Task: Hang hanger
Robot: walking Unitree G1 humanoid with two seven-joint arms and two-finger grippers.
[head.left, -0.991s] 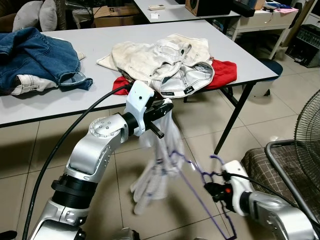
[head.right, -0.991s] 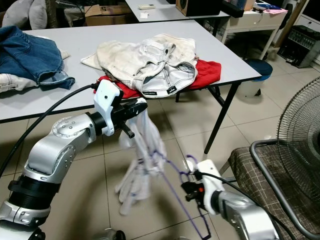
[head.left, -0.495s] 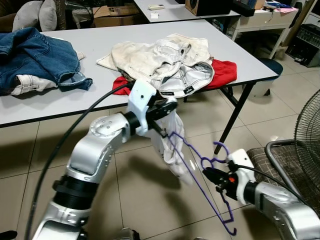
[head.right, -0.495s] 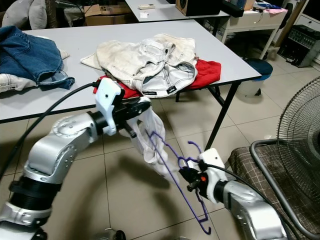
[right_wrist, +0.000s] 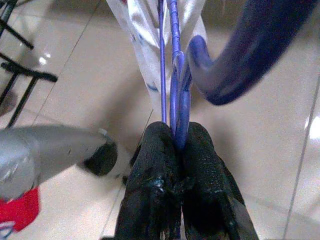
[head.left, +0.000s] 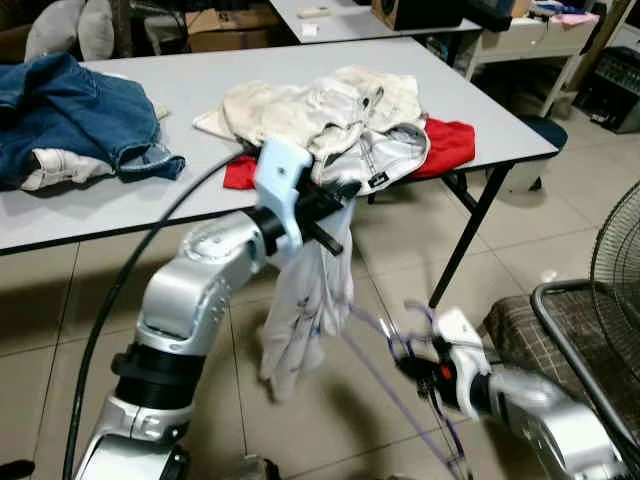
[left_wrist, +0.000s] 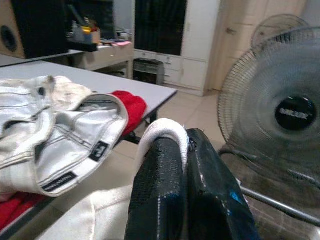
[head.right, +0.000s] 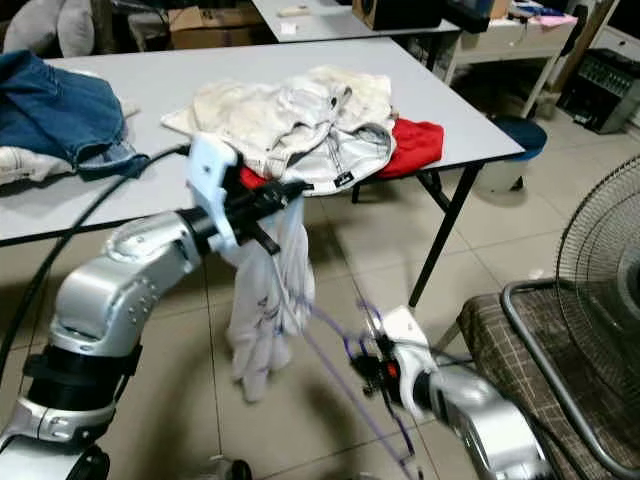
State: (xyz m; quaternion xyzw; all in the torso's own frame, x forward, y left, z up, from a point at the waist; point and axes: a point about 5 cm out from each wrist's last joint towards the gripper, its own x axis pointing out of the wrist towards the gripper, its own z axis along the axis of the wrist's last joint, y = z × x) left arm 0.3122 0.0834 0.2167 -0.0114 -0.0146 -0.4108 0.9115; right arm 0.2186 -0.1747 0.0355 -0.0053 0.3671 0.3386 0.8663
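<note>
Hanger (right_wrist: 176, 95): a thin purple wire one, held low over the tiled floor near the robot's right side, its neck pinched tight between the 2 fingers of the right gripper (right_wrist: 175, 142). The left gripper (left_wrist: 186, 150), raised in front of the white table (head.left: 200, 85), has its fingers closed on a fold of a white garment (head.left: 305, 310), which droops toward the floor. The hanger's wire reaches up into that cloth, apparently so the garment can be threaded on before hanging. Piled clothes (head.left: 320, 115) lie on the table; a fan (left_wrist: 272, 107) stands nearby.
</note>
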